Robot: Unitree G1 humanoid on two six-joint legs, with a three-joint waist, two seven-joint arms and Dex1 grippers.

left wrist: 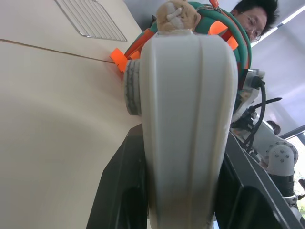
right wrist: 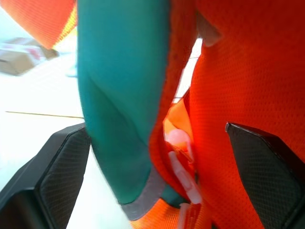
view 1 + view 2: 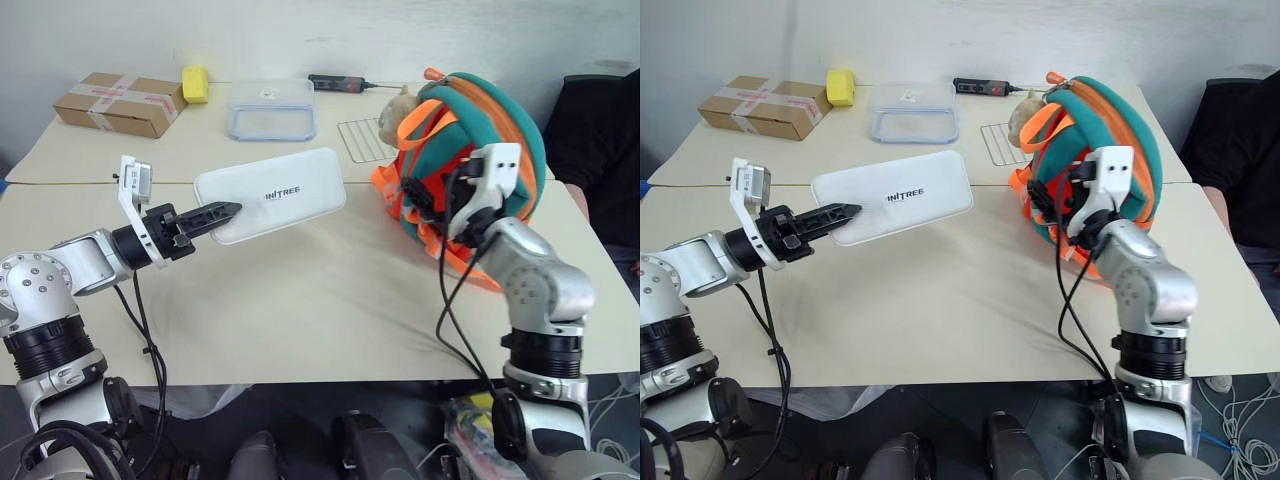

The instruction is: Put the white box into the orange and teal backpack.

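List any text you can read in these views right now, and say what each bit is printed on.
"INITREE", as best it reads: dark letters on top of the white box; the first letters run together.
Small label on the lid of the clear food container: too small to read.
Tape and markings on the brown cardboard box: no legible words.
Orange and teal backpack: no text seen.

The beige tabletop (image 3: 300,300) lies bare across the lower centre, open passage between both arms. At the upper right the orange and teal fabric backpack (image 3: 500,130) blocks the way, the right hand (image 3: 425,205) against its straps. The flat white plastic box (image 3: 270,195), held off the surface, spans centre left. A brown taped cardboard box (image 3: 120,103), a yellow sponge (image 3: 195,83) and a clear lidded container (image 3: 272,108) crowd the top edge.
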